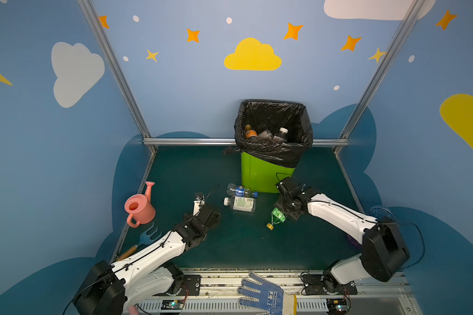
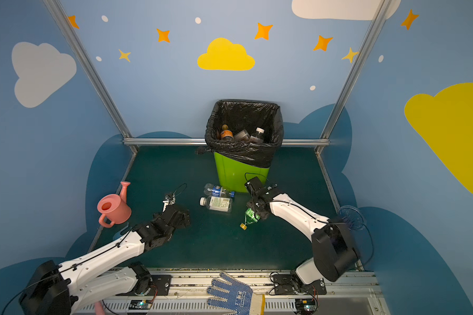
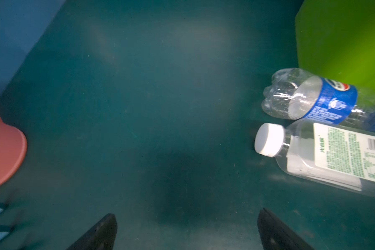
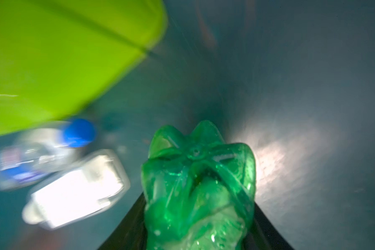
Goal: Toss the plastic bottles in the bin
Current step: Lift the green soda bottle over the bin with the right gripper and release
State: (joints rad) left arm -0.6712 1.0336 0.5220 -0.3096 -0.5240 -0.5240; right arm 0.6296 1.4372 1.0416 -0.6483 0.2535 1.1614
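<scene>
Glove (image 1: 262, 296), blue-dotted, lies on the front rail nearest the lens, not our concern. Right fingers (image 4: 273, 234) are pinching the green bottle (image 4: 198, 184) at its base end. In both top views it hangs tilted, cap down, just in front of the bin (image 1: 260, 177). Can't tell whether the yellow cap (image 1: 270, 226) touches the worktop (image 1: 230, 245). Left fingers (image 3: 104, 231) are spread wide with nothing between them, over bare worktop near the pink watering can (image 1: 139, 208). Two more lie on their sides at the bin's foot, apparently touching: blue-label bottle (image 1: 241, 190) and white-cap bottle (image 1: 242, 203). At least three bottles (image 1: 265, 134) sit inside the black liner. Handling guess: empty thin plastic, very light, slick, walls cave under squeeze; the green one looks crumpled at the grip. Ribbed base and neck should be the stiff parts; mid-body will dent and may squirt out. For the lying pair I'd grip across the body near the shoulder, and the flat-sided white-cap one across its narrow faces. Risk: the held bottle swinging into the bin wall on the lift.
</scene>
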